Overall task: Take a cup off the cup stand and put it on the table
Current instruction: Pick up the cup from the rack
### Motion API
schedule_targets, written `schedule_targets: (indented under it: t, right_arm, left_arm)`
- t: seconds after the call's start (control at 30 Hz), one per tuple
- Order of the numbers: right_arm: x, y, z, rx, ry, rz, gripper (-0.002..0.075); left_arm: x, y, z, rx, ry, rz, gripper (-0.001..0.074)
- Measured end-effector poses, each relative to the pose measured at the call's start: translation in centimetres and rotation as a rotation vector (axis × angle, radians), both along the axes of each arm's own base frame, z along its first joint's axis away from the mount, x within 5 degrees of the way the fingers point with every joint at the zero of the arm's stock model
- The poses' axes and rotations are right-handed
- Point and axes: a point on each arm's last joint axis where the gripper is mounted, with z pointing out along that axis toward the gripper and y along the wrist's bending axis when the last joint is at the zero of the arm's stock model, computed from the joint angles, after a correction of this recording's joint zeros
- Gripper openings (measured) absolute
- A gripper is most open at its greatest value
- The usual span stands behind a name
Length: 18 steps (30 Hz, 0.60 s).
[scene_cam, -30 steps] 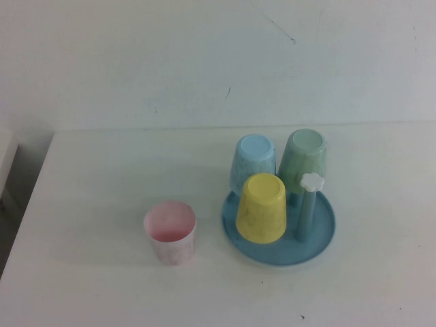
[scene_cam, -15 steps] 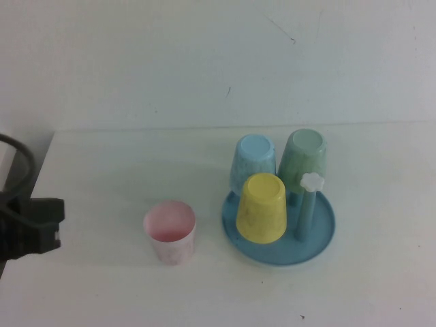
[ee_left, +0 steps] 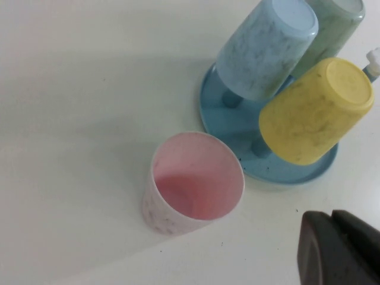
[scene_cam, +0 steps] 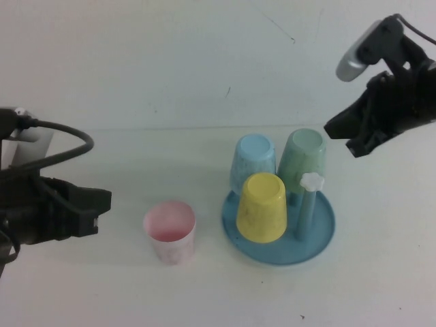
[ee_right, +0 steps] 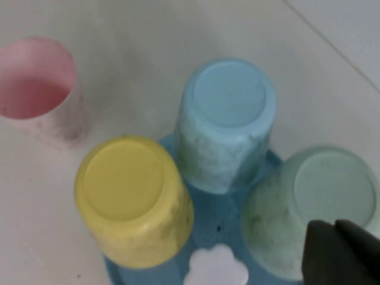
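The left gripper (scene_cam: 95, 208), pressed together and empty, hangs over the white table (scene_cam: 102, 286) at its left side. Beside it a pink plastic tumbler (scene_cam: 169, 231) stands upright. The round blue cup stand (scene_cam: 279, 251) carries inverted yellow (scene_cam: 261, 208), light-blue (scene_cam: 253, 162) and mint-green speckled cup (scene_cam: 304, 162). The right gripper (scene_cam: 344, 133), pressed together and empty, hovers just right of the mint-green cup.

I see a mint-green speckled cup (scene_cam: 304, 163), a light-blue mottled cup (scene_cam: 254, 163) and a yellow flecked cup (scene_cam: 261, 208) on the blue cup stand (scene_cam: 323, 235). A white flower cap (scene_cam: 312, 181) tops its peg. A pink speckled cup (scene_cam: 170, 231) sits lower left of centre on the white table (scene_cam: 122, 170).
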Motion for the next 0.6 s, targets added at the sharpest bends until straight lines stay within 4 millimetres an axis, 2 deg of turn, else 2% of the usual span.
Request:
schedule_targets:
  t: [0.1, 0.17, 0.23, 0.4, 0.5, 0.6]
  right_arm:
    - [1.9, 1.5, -0.3, -0.002, -0.008, 0.028, 0.0005]
    - [2.9, 1.9, -0.6, -0.003, -0.002, 0.036, 0.0043]
    - [3.6, 2.2, -0.7, -0.002, 0.009, 0.040, 0.0142]
    - [4.6, 2.6, -0.6, -0.006, 0.043, 0.063, 0.0522]
    - [5.0, 2.6, -1.1, -0.043, 0.075, 0.084, 0.0638]
    - [5.4, 2.5, -2.4, -0.081, 0.114, 0.083, 0.0669]
  left_arm:
    - [0.2, -0.1, -0.1, 0.001, -0.002, -0.010, -0.0003]
    - [0.2, -0.1, -0.1, 0.003, -0.006, -0.020, -0.0003]
    - [0.1, -0.2, -0.2, 0.002, -0.002, -0.034, -0.0003]
    - [-0.1, -0.6, -0.2, 0.006, -0.002, -0.066, -0.0003]
    - [-0.1, -0.8, -0.2, 0.016, -0.013, -0.083, -0.0003]
    - [-0.1, -0.8, -0.2, 0.018, -0.015, -0.086, -0.0003]
